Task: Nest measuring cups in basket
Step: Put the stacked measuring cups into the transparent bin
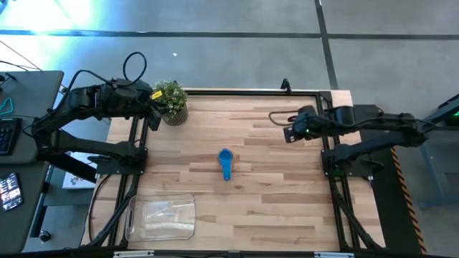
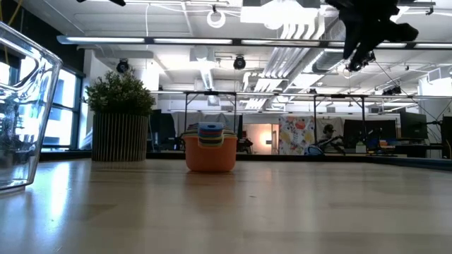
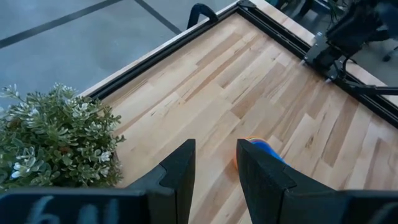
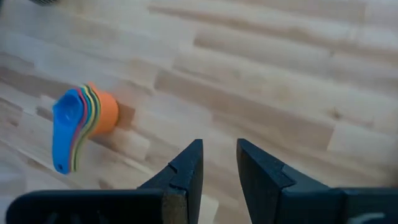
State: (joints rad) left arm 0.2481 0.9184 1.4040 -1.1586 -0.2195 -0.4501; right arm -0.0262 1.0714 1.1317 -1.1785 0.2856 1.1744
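Both arms hang back at opposite ends of the table (image 1: pixel 272 201), and neither has anything in its grip. One stack of measuring cups (image 1: pixel 226 163) sits on the wood about midway between them, already nested, with an orange cup at the bottom and a blue one on top, all the handles pointing the same way. The left gripper (image 1: pixel 153 107) hovers just beside a small potted plant (image 1: pixel 171 102), its fingers (image 3: pixel 180 171) set only a narrow gap apart with bare table between them; the stack lies ahead of it, toward the table's middle. The right gripper (image 1: pixel 289 132) floats above the boards at the opposite side, fingers (image 4: pixel 186 168) likewise a narrow slit apart and holding nothing, with the cups well off ahead of it. A clear plastic basket (image 1: pixel 161 218) stands at the near edge on the left arm's side, well apart from both grippers and from the stack.
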